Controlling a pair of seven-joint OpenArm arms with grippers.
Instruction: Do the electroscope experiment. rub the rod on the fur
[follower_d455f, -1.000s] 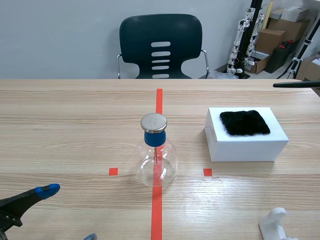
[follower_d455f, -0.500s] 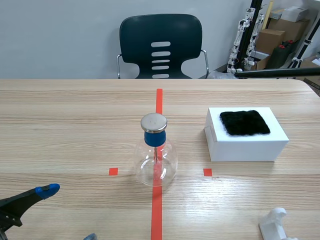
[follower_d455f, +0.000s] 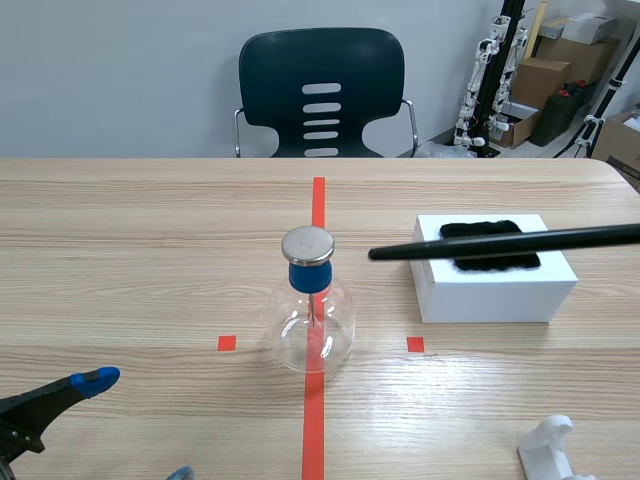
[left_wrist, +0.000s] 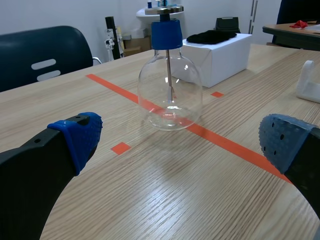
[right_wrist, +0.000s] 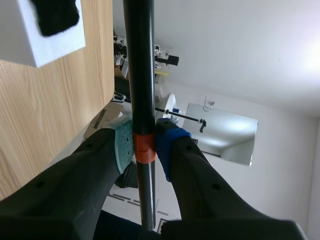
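The left tool (left_wrist: 180, 142) rests released and wide open at 8 o'clock from the glass flask (follower_d455f: 312, 320) on the counter (follower_d455f: 150, 250). The rod (follower_d455f: 500, 243) is held level over the fur (follower_d455f: 490, 262), which tops a white box (follower_d455f: 495, 295) at 2 o'clock from the flask; contact cannot be confirmed. The right tool (right_wrist: 145, 145) is clenched on the rod at its orange band (right_wrist: 141, 151); judged stiff, light and smooth, the rod needs a firm end grip against slipping.
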